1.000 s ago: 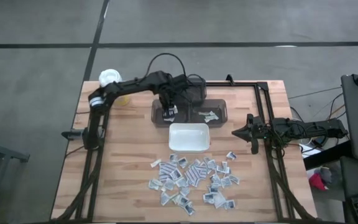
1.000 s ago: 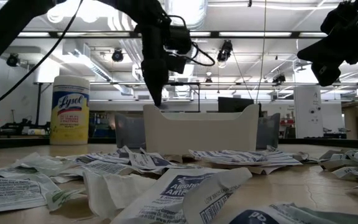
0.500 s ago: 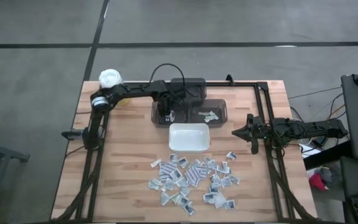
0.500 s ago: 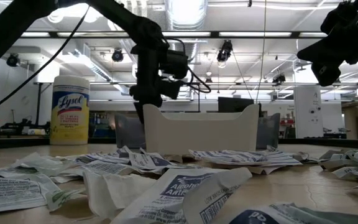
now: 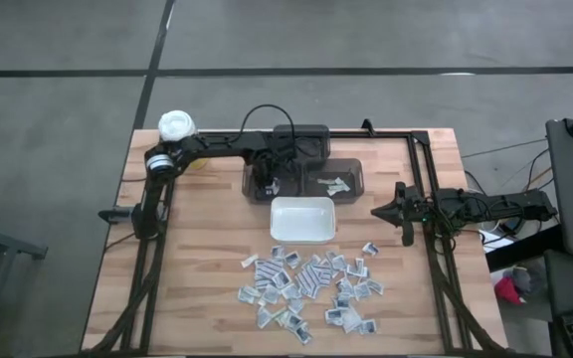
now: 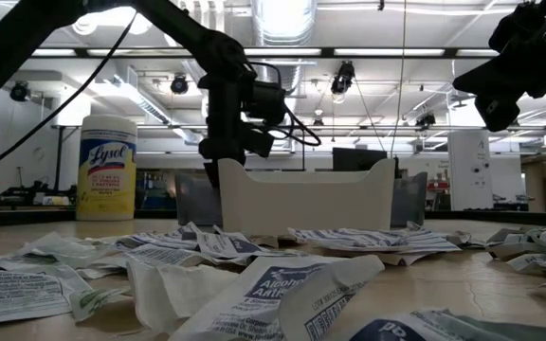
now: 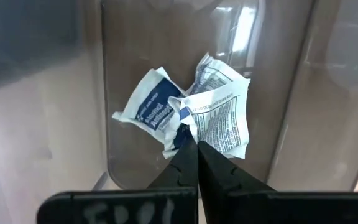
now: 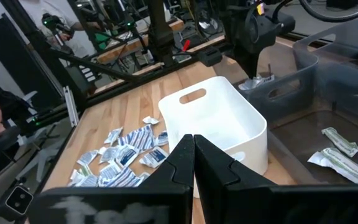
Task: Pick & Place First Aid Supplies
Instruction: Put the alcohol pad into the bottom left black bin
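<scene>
Wooden table [image 5: 187,268] is seen from above with a clear grey bin [image 5: 351,171] at the far side and a white tray [image 5: 302,220] just in front of it. Most first aid packets [image 5: 306,283] are scattered on the table on the near side of the tray, none inside it as far as can be seen. A few greenish packets [image 5: 333,183] lie in the bin's right part.

Left gripper [image 5: 268,183] is lowered into the bin's left part. Its fingers are pinched together on one crumpled packet [image 7: 191,112], white with small print, above a blue-printed one lying in the bin, seen in the left wrist view. Whether the held packet touches the bin floor cannot be told.

Right gripper [image 5: 378,212] is held clear of the table's right side, just beside the tray's right end, fingers clenched on nothing. A yellow canister [image 6: 108,167] is stood at the far left corner.
</scene>
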Motion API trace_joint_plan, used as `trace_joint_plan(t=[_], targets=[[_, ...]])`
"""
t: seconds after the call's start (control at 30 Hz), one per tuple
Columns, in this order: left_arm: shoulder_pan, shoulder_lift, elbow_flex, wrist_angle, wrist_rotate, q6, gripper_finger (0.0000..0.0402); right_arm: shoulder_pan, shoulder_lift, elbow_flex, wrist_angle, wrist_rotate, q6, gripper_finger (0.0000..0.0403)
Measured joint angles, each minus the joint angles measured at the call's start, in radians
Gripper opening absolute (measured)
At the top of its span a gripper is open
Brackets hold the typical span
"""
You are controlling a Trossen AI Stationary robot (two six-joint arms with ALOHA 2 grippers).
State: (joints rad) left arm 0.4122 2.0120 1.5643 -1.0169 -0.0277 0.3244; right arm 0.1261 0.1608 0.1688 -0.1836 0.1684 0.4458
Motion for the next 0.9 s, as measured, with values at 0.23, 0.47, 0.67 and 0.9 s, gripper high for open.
trace_joint_plan(t=[0.23,0.47,0.67,0.9], targets=[[0.000,0.000,-0.007,0.000,0.000,-0.071,0.0035,0.000,0.000,0.000,0.000,0.000,0.000,0.0008],[0.000,-0.001,0.033,-0.076,0.000,-0.071,0.0104,0.000,0.000,0.000,0.000,0.000,0.000,0.0008],[-0.002,-0.016,0.118,-0.249,-0.061,-0.107,0.0126,0.000,0.000,0.000,0.000,0.000,0.000,0.0008],[-0.021,-0.103,0.178,-0.341,-0.070,-0.250,0.0126,0.000,0.000,0.000,0.001,0.000,0.000,0.0008]])
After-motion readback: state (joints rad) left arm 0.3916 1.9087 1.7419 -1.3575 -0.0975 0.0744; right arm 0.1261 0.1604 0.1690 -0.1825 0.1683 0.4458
